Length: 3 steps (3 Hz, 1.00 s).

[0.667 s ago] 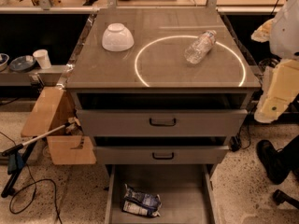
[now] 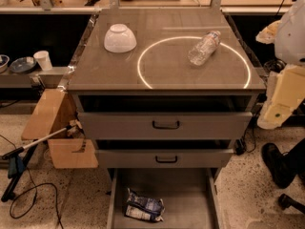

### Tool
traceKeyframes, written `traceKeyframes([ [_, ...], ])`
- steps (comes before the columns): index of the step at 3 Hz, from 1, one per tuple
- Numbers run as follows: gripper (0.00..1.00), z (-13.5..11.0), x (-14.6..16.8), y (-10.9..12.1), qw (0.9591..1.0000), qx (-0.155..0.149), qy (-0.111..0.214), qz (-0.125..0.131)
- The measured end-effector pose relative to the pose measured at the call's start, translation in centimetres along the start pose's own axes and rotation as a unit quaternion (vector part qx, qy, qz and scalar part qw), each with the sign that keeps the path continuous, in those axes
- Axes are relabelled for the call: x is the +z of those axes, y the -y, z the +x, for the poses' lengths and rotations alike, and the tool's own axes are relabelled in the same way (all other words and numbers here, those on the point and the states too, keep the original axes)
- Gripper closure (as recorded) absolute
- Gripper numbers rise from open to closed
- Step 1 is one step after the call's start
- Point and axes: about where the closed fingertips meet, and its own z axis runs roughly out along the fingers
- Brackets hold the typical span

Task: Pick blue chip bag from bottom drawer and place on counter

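The blue chip bag [image 2: 144, 207] lies crumpled on the grey floor of the open bottom drawer [image 2: 190, 199], left of its middle. The counter [image 2: 119, 73] carries a bright white ring [image 2: 143, 80]. A clear plastic bottle [image 2: 204, 47] lies inside the ring, and a white upturned bowl [image 2: 120, 37] sits at the back left. Only white and cream parts of my arm [image 2: 284, 97] and gripper show at the right edge, level with the counter. My gripper is partly in view.
Two shallower drawers with black handles, the upper [image 2: 166, 125] and the lower [image 2: 166, 159], stand partly pulled out above the bottom drawer. A cardboard box [image 2: 57, 128] and a long-handled tool [image 2: 28, 149] are on the floor at left. A person's dark shoe [image 2: 276, 166] is at right.
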Motion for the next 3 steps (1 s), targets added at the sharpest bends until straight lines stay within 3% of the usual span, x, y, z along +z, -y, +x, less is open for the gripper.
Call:
traceKeyframes([
  [3,0.0,1.3,3.0,-2.2,0.9991,0.024,0.035,-0.008],
])
